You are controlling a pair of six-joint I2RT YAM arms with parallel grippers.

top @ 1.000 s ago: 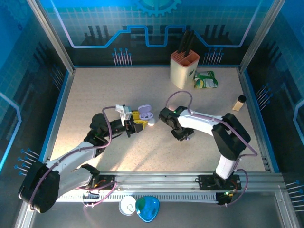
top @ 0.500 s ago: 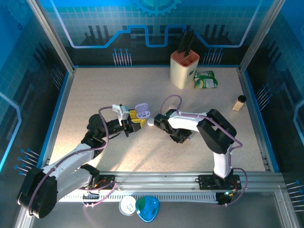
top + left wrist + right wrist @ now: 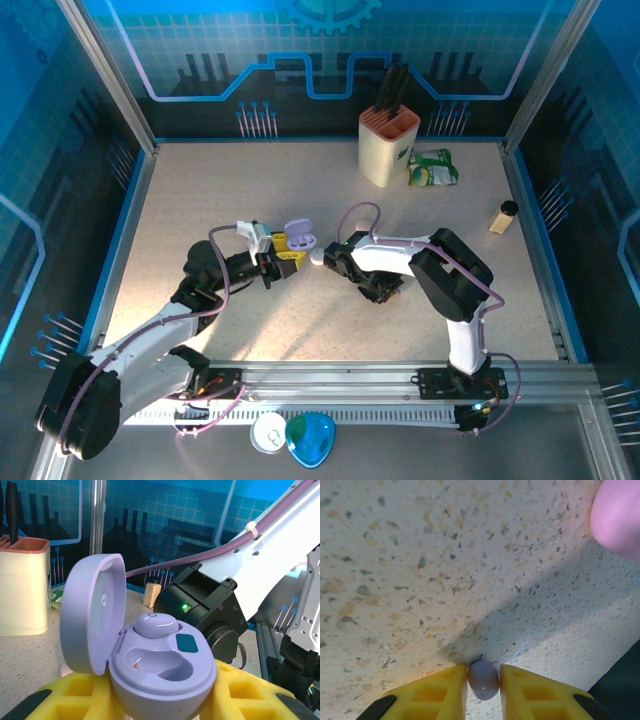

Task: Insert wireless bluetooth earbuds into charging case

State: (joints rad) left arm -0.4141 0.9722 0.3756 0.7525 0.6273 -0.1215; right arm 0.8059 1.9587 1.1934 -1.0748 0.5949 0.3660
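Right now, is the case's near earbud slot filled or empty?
Empty: in the open lilac case, the near slot shows bare, while one earbud sits seated behind it.

The speckled beige desk carries a cream knife block (orange top, dark handles) toward its far edge, a green packet just beside it, a small dark-capped bottle near the right rim, and a pale rounded case mid-desk
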